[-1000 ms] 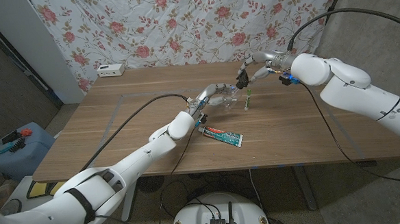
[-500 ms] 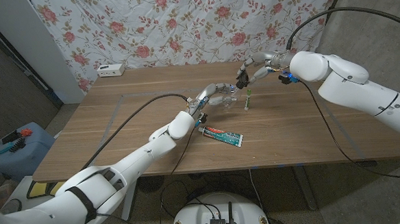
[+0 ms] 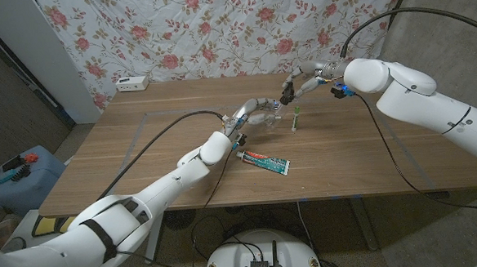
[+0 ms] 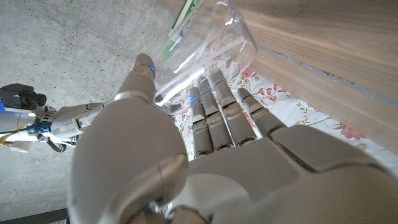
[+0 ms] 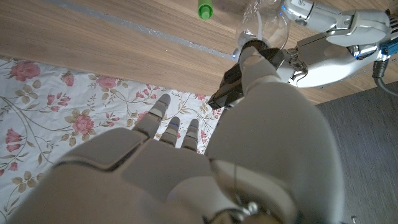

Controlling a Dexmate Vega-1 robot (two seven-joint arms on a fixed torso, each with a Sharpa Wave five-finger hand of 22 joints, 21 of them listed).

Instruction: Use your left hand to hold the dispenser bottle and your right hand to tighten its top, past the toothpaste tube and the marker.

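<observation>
While left hand (image 3: 256, 110) grips the clear dispenser bottle (image 3: 274, 118) | right hand (image 3: 295, 87) is open at its top, just above | marker (image 3: 296, 118) beside right hand | toothpaste tube (image 3: 264, 161) nearer.

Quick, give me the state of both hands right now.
Left hand: grips the clear dispenser bottle.
Right hand: open at the bottle's top, not gripping it.
</observation>
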